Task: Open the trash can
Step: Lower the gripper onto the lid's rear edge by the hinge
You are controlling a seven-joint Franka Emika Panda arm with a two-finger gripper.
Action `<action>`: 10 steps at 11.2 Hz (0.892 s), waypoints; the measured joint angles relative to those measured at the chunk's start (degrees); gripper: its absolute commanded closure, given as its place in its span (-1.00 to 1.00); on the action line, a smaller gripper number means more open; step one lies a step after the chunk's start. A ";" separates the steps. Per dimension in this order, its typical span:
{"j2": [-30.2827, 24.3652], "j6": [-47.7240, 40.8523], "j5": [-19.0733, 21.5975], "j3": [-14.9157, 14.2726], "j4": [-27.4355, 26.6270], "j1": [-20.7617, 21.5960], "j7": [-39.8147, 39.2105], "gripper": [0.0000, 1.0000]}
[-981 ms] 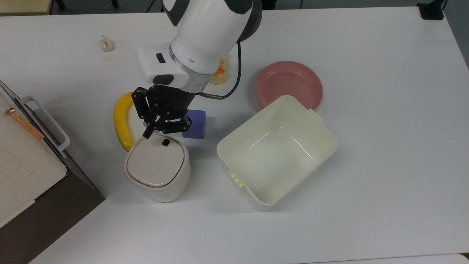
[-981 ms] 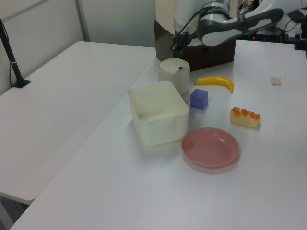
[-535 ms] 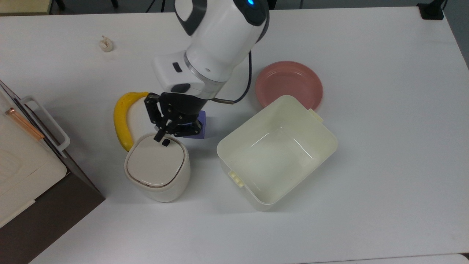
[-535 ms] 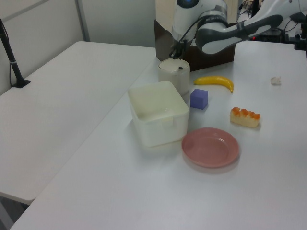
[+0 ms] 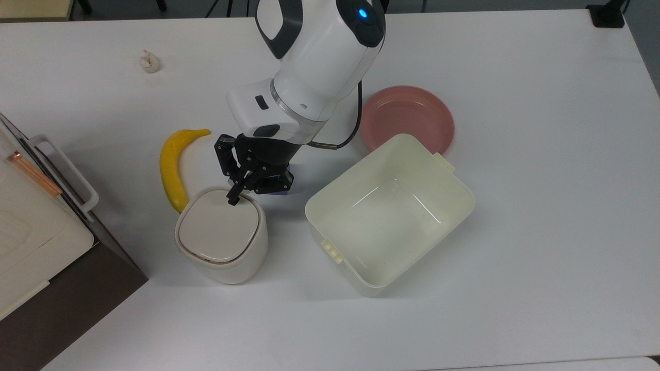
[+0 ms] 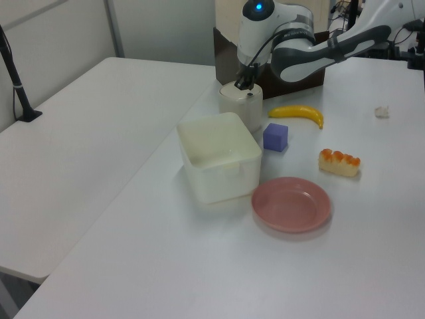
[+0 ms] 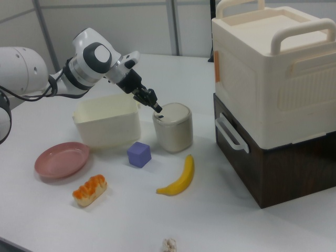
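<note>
white table (image 5: 515, 206), top view. nearest the lower edge: trash can (image 5: 221, 237), lid down, w/ open tub (image 5: 389, 214) on the top view's right. gripper (image 5: 234, 198) tip sits on the lid's far edge by the button; fingers look closed, holding nothing. beyond: banana (image 5: 172, 167), purple block (image 6: 275, 137), pink plate (image 5: 407, 116). farthest: crumpled scrap (image 5: 148, 61).

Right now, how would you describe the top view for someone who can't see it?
A white robot arm's black gripper points down at the back edge of a small cream trash can whose flat lid is down. Around it on the white table lie a banana, a purple block, an empty cream tub and a pink plate.
</note>
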 measured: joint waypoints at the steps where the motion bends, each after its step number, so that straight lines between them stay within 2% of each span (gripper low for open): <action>1: 0.00 0.00 -0.24 0.00 0.00 -0.03 0.03 1.00; 10: 1.69 0.00 -6.36 0.00 -0.73 -0.25 3.84 1.00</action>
